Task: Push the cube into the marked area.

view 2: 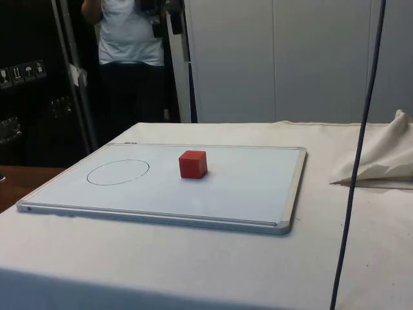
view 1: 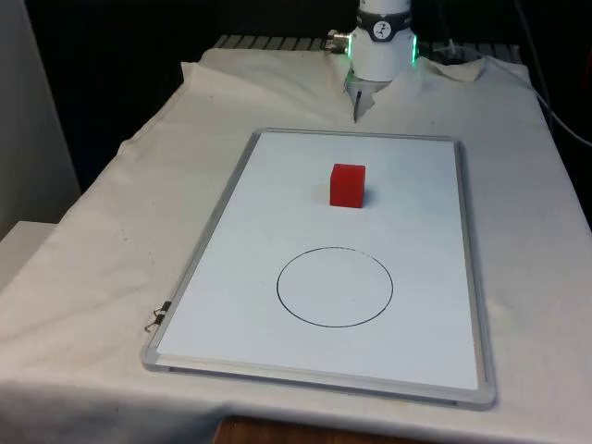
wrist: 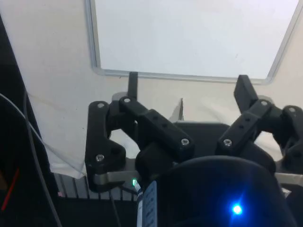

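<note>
On the whiteboard (view 1: 407, 305), front view: red cube (view 1: 348, 185) sits between the arm base at the far end and the drawn circle (view 1: 335, 287), well apart from the circle line, so the push hasn't started. Side view: cube (view 2: 193, 164) stands flat and upright mid-board, circle (view 2: 118, 172) beyond it toward the board's far short edge; a person stands behind the table by the dark cabinets, white cloth (view 2: 193, 271) covers the table. Wrist view: pincer (wrist: 185, 84) spread wide, nothing between the fingers (wrist: 133, 83), hovering over cloth just off the board's framed edge (wrist: 156, 74), cube somewhere ahead of it. My read: approach step. Next move calls for lowering behind the cube's robot-facing side, then pushing straight toward the circle.
</note>
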### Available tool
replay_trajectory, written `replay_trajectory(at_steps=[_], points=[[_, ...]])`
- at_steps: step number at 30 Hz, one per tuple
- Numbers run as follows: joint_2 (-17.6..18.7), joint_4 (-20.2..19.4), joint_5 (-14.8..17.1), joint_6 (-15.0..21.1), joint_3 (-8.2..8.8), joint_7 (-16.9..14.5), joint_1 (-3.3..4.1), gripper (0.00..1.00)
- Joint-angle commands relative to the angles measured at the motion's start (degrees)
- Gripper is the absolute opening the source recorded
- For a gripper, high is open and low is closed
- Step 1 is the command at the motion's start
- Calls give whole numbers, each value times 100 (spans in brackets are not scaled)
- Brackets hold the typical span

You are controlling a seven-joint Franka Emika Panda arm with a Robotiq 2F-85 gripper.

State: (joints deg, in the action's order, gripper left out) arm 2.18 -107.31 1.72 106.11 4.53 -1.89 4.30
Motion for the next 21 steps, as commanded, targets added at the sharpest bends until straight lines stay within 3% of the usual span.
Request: replay_trajectory(at_steps=[1, 5, 7, 8, 12, 13, 15, 16, 19, 20, 21], points=[[-17, -11, 0, 0, 0, 6, 0, 99], [-23, -17, 0, 0, 0, 0, 0, 81], [0, 0, 0, 0, 0, 0, 0, 63], [-23, -17, 0, -6, 0, 0, 0, 63], [-23, -17, 0, -6, 0, 0, 0, 43], [-23, -17, 0, -6, 0, 0, 0, 33], [0, 0, 0, 0, 0, 0, 0, 24], [-23, -17, 0, -6, 0, 0, 0, 24], [-52, -74, -6, 34, 0, 6, 0, 9], [-115, -195, -17, 97, 0, 17, 0, 0], [-143, -252, -17, 132, 0, 17, 0, 0]])
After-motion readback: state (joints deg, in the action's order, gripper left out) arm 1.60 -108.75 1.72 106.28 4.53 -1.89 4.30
